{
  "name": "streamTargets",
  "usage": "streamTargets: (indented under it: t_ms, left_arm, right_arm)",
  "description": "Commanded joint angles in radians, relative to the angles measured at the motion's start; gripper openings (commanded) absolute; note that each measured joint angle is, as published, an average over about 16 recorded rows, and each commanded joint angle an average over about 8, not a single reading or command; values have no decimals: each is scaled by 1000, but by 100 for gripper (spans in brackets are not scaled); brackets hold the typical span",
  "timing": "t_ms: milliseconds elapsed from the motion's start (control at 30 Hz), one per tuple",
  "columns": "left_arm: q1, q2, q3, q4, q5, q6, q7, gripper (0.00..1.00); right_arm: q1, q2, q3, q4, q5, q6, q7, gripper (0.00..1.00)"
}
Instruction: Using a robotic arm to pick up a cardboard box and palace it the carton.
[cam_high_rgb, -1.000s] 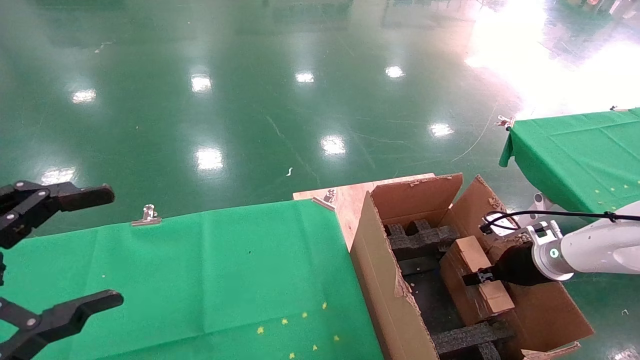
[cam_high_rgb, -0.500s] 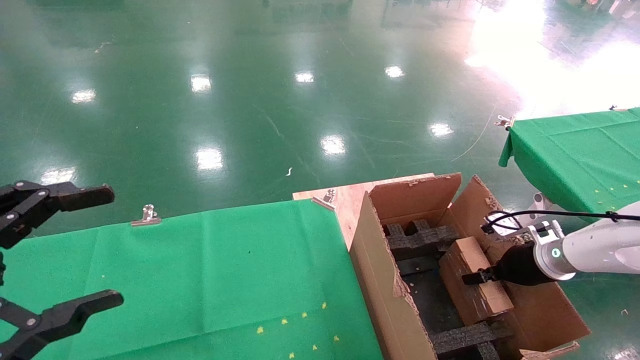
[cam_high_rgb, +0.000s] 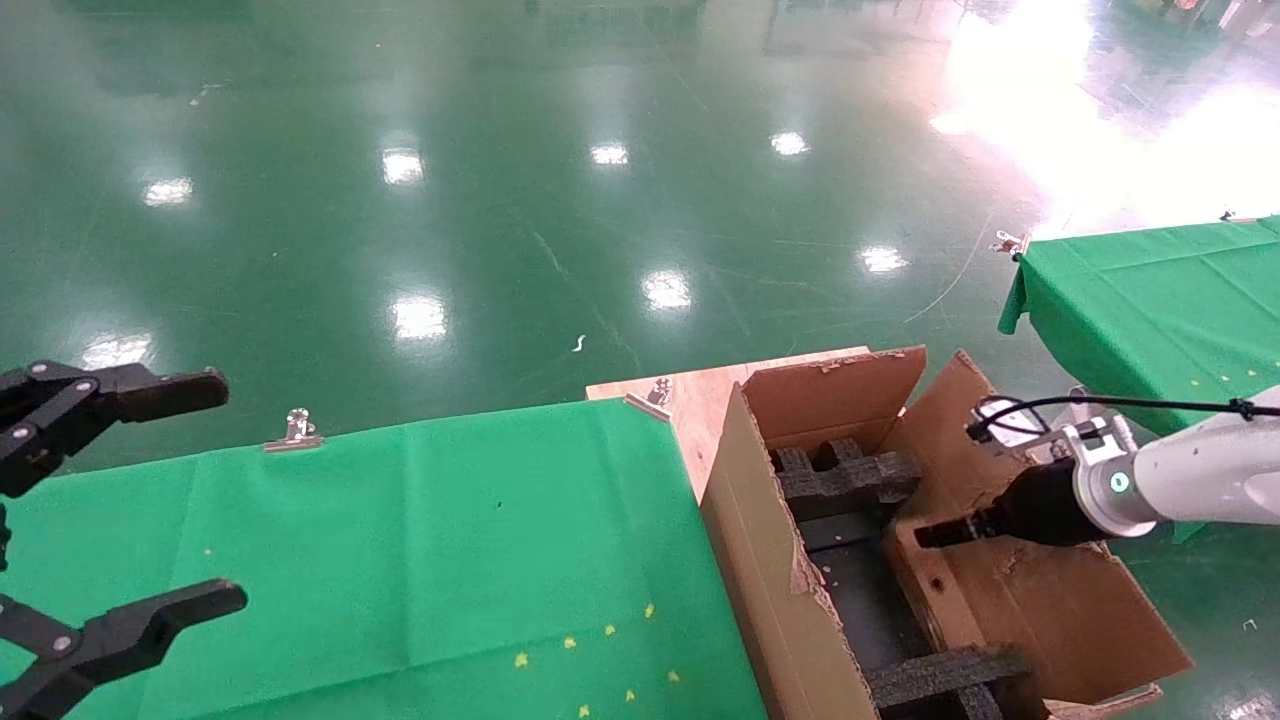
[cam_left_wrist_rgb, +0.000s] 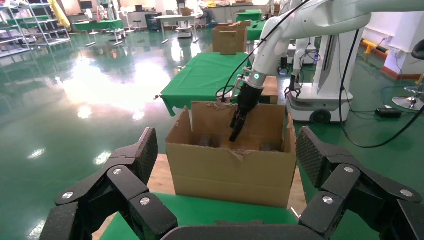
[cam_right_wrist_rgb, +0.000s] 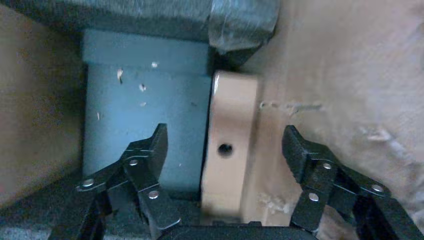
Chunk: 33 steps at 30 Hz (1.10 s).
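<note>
With the cardboard box (cam_right_wrist_rgb: 227, 150) standing on edge inside the carton (cam_high_rgb: 765, 560), tight against its right wall and beside a black foam block (cam_high_rgb: 848, 478), the step in hand looks like letting go and drawing clear. In the right wrist view the right claw (cam_right_wrist_rgb: 225, 150) is spread wide, its fingers (cam_right_wrist_rgb: 150, 150) straddling the box's narrow edge with the round hole but apart from it — so the box appears released and resting on its own. The white robotic arm (cam_high_rgb: 1190, 480) reaches in from the right over the carton's folded-out right flap. To finish well, I judge the claw should rise straight up, fingers wide, so neither tip catches the box's edge and tips it off the wall, and so the wrist cable clears the ragged flap. The left claw (cam_high_rgb: 120, 510) hangs splayed and idle at the far left, above the green-covered surface (cam_high_rgb: 450, 540) — it holds nothing.
</note>
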Motion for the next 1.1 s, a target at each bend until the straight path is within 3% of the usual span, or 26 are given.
streamTargets:
  t_ms: [33,333,533,800,1100]
  left_arm:
    - [0,0,0,0,0,0,0,100]
    - [0,0,0,0,0,0,0,100]
    - [0,0,0,0,0,0,0,100]
    - [0,0,0,0,0,0,0,100]
    - [0,0,0,0,0,0,0,100]
  right_arm:
    - [6,4,1,6,-1,3,0,100]
    - [97,45,25,114,10,-3,-4,100]
    - [159,99,67,270,63,-37,-21,100]
    - [165,178,129,471,176,-80,-75,100]
    - [162,195,143,507,205,-89,-85,100]
